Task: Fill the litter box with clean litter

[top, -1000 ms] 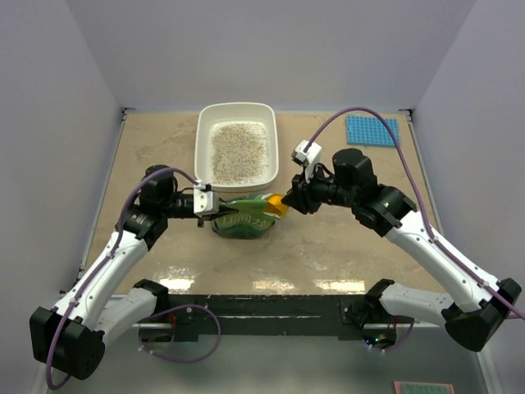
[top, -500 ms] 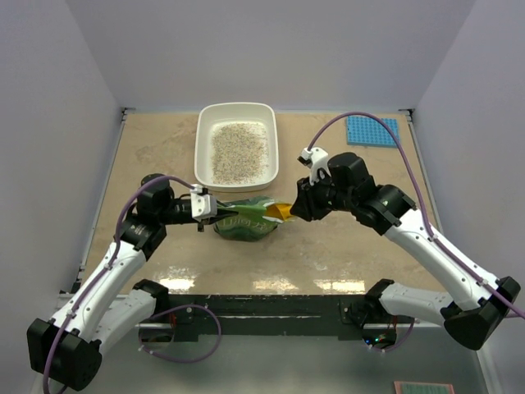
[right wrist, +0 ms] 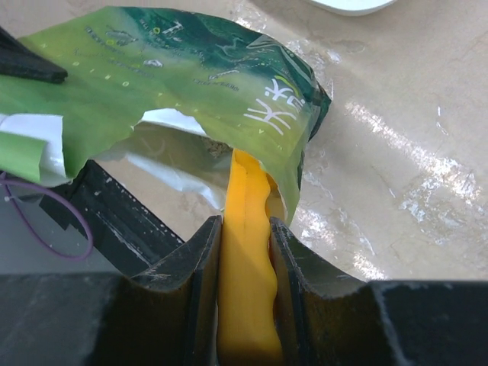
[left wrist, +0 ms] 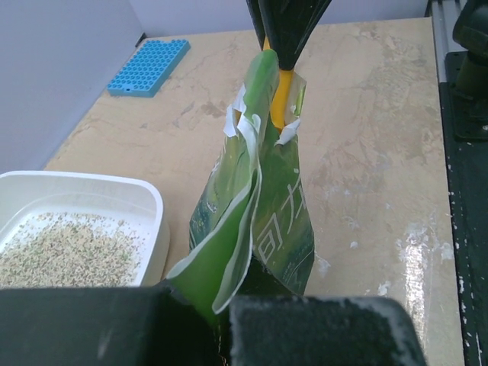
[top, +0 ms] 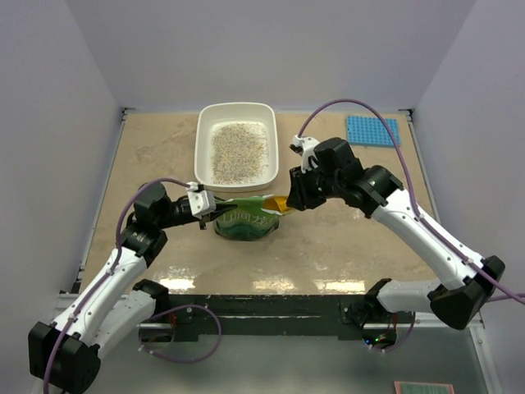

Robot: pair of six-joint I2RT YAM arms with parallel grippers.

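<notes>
Step in hand: loading the scoop from the bag, judged from tool positions

Left gripper is clamped tight on the torn top edge of the crinkly green plastic bag, holding its mouth up and open; the bag stands on the beige table, just in front of the box

Right gripper is closed on the handle of the orange-yellow plastic scoop, with a finger pressed to each side; the scoop's front end is inside the bag mouth and its bowl is hidden by the foil, so I can't tell whether it is loaded

White plastic rounded-rectangle litter box sits at the table's far centre; the clean litter, fine beige-grey granules, covers its floor in a thin layer, thickest in the middle and bare near the walls; probably early to midway in the fill

Flat blue studded mat at far right, not in use

Next move calls for:
- drawing the scoop out with the bowl level, clear of the torn foil
- carrying it over the near rim and tipping it above the existing pile
- a firm left grip, or the bag may sag or tip
</notes>
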